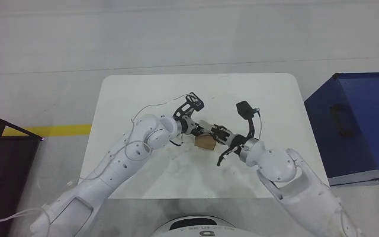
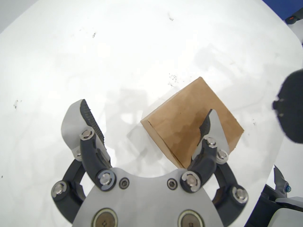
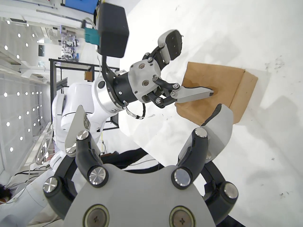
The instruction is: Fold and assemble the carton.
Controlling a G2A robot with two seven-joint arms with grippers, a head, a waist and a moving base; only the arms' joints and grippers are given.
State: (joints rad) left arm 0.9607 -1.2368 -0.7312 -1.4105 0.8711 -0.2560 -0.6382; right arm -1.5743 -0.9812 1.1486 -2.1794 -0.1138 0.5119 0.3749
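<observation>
A small brown carton (image 1: 205,143) lies folded into a box shape on the white table (image 1: 266,95), between my two arms. My left gripper (image 2: 146,114) is open. One of its fingers (image 2: 209,121) rests on the carton's (image 2: 187,116) top face, while the other hangs over bare table. In the right wrist view the left gripper (image 3: 194,66) presses one fingertip down onto the carton (image 3: 213,81). My right gripper (image 3: 149,116) is open too, held clear above the carton, with nothing between its fingers.
A blue bin (image 1: 349,124) stands off the table's right side. A dark frame (image 1: 12,154) stands on the floor to the left. The table around the carton is bare, marked by small scuffs (image 2: 172,79).
</observation>
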